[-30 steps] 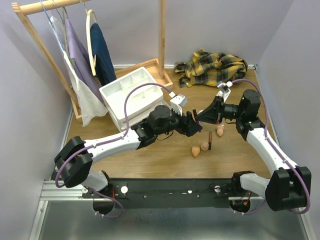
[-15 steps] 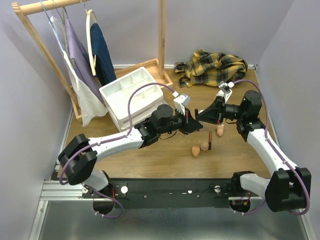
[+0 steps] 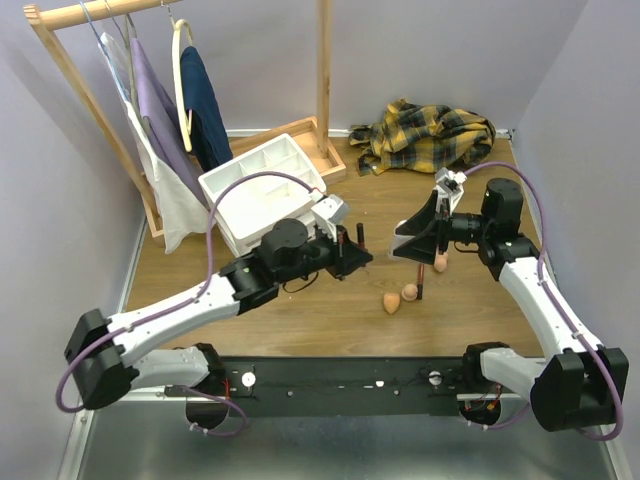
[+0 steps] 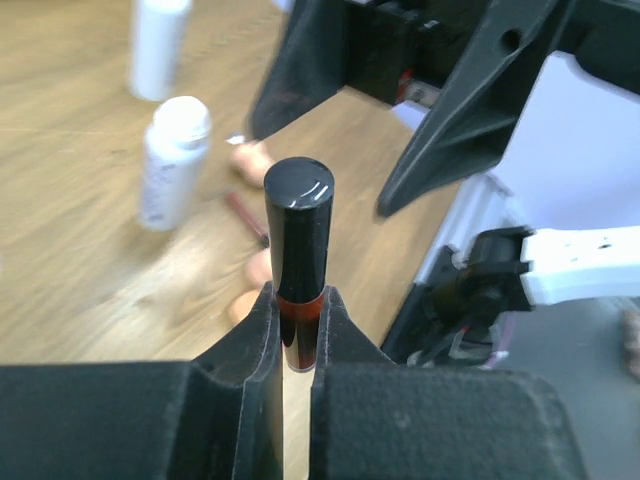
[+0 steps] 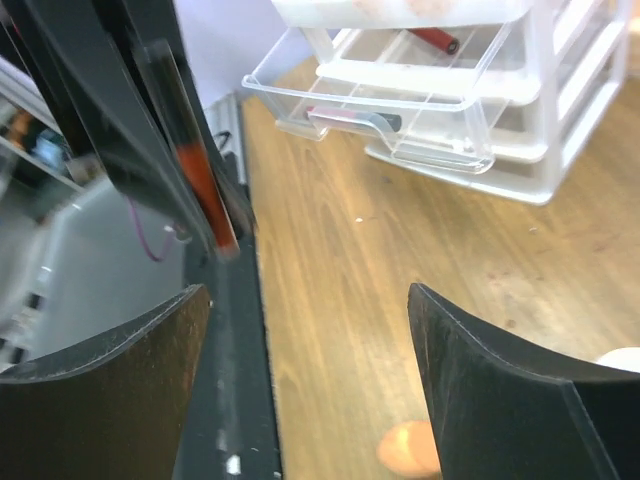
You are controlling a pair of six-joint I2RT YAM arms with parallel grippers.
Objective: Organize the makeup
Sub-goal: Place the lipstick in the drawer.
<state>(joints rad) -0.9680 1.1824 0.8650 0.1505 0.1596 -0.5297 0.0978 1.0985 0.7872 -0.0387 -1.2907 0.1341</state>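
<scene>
We pulled our left claw, clamped on the stick, toward frame left, and our right claw sprang apart, leaving room between.

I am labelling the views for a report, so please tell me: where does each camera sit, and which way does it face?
Top external: above and behind the bases, looking down on the table; left gripper and right gripper show.
Left wrist: on its wrist, looking along the left gripper, shut on a black-capped stick, toward a white bottle.
Right wrist: on its wrist, looking out of the open right gripper toward the drawer unit.
Shared: both wrist views show that stick.
</scene>
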